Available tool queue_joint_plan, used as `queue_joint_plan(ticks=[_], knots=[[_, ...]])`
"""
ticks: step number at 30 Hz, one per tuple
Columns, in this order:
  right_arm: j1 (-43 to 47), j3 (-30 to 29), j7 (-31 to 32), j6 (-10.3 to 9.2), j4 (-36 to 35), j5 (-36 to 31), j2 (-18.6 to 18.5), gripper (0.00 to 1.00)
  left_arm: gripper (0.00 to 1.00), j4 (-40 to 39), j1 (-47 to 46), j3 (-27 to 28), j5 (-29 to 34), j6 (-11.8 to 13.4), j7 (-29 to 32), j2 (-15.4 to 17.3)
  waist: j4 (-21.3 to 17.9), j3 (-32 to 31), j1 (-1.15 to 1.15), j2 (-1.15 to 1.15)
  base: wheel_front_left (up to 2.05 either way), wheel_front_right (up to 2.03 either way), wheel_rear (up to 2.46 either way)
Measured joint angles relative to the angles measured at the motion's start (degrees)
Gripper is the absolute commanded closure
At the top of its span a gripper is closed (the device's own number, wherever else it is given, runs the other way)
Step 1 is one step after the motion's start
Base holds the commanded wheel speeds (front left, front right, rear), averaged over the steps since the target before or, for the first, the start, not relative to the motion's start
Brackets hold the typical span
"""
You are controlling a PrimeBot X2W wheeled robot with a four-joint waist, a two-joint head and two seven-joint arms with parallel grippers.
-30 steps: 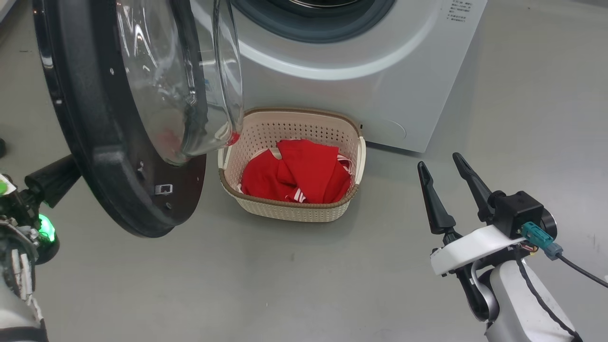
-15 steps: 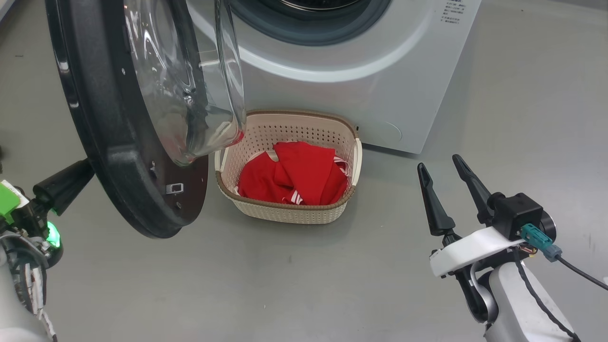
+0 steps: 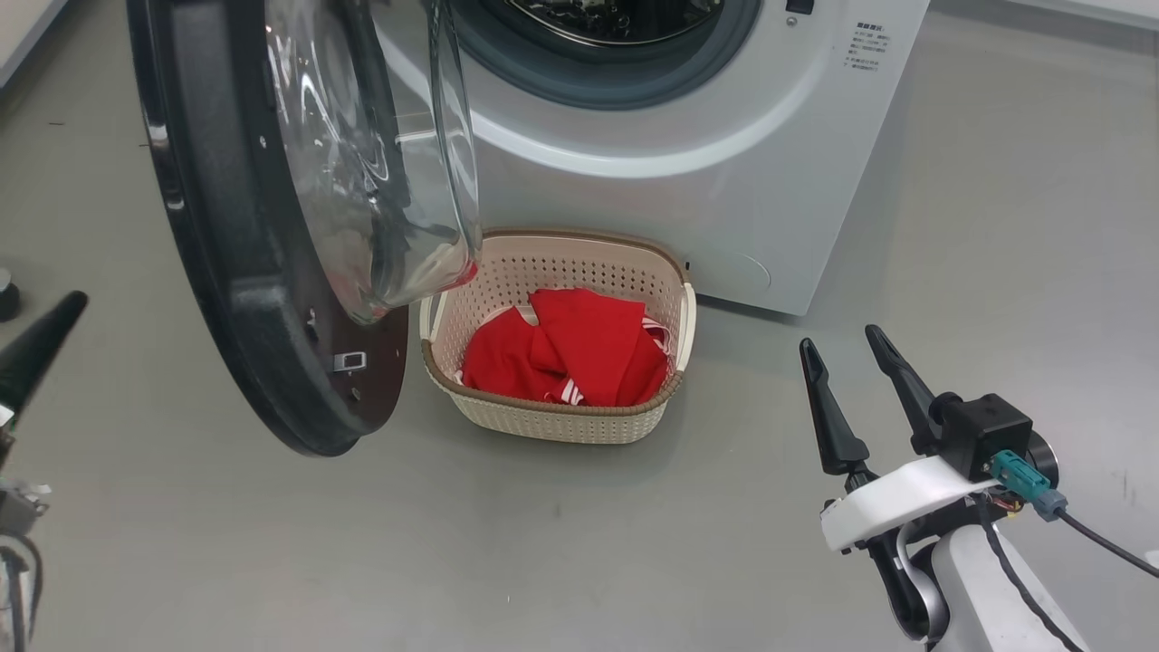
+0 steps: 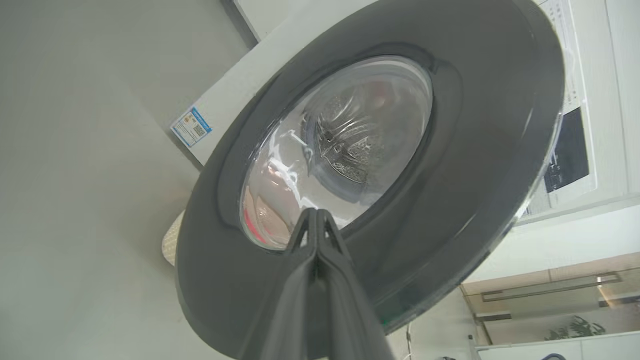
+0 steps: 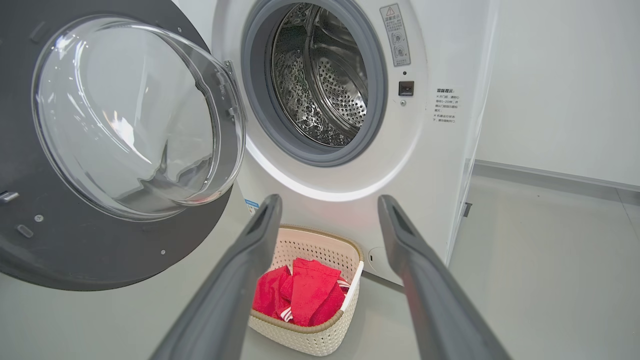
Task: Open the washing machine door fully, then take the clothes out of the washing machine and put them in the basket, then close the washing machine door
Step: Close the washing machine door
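The washing machine door (image 3: pixel 237 299) stands open at the left, its black rim around the clear glass bowl (image 3: pixel 389 172). Behind it is the white washing machine (image 3: pixel 697 190) with its bare steel drum (image 5: pixel 325 75). On the floor before it sits the cream basket (image 3: pixel 552 424), holding the red clothes (image 3: pixel 579 358). My left gripper (image 3: pixel 72 303) is shut and holds nothing; it sits left of the door, apart from it, pointing at the door's outer face (image 4: pixel 475 125). My right gripper (image 3: pixel 839 341) is open and holds nothing, right of the basket.
Grey floor surrounds the machine, with free room to the right and in front. A small blue sticker (image 4: pixel 191 126) marks the machine's side. A small dark object (image 3: pixel 7 294) lies at the far left edge. The basket (image 5: pixel 310 337) stands close under the door's lower edge.
The head camera has tilted up, showing more of the drum opening. The door has swung a little toward the machine. My left gripper has drawn back left from the door's back. The right arm is still.
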Motion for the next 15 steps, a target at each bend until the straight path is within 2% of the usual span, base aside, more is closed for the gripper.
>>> queue_joint_plan(ticks=[6,11,15], knots=[[0.29,0.12,0.00,0.00,0.20,0.00,0.08,0.00,1.00,-8.40,4.63,-5.28,8.95,-0.01,-8.26,3.91,0.82,-0.80,0.00,0.00,0.00,0.00,0.00],[0.58,0.54,0.00,0.01,0.32,0.00,0.14,0.00,1.00,-11.09,7.99,-6.28,10.44,-0.01,-15.96,3.34,1.28,-1.54,0.00,0.00,0.00,0.00,0.00],[0.75,1.11,0.00,0.01,0.32,0.00,0.36,0.00,1.00,-14.21,11.78,-8.79,15.25,-0.01,-22.48,5.50,1.27,-1.66,0.00,0.00,0.00,0.00,0.00]])
